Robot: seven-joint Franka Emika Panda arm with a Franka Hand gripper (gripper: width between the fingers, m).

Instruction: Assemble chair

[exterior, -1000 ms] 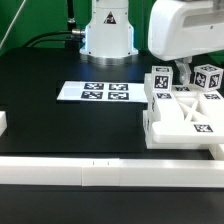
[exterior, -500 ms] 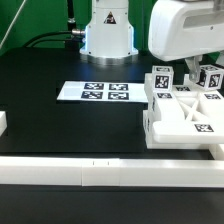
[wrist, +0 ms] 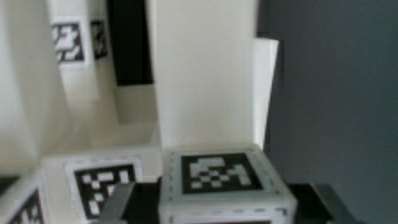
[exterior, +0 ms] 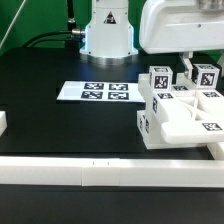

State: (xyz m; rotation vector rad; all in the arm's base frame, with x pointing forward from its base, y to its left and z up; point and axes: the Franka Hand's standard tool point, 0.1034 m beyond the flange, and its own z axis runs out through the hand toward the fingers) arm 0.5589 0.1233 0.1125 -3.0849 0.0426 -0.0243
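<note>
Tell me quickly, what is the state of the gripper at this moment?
Gripper: closed on the white plastic cube-ended peg with a black-and-white tag.

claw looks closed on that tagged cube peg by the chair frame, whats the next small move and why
Probably a short turn in place. The claw sits closed around the cube-ended peg, with dark fingers either side of its tagged face. The peg stands tight against the chair frame, so turning it should tighten it.
</note>
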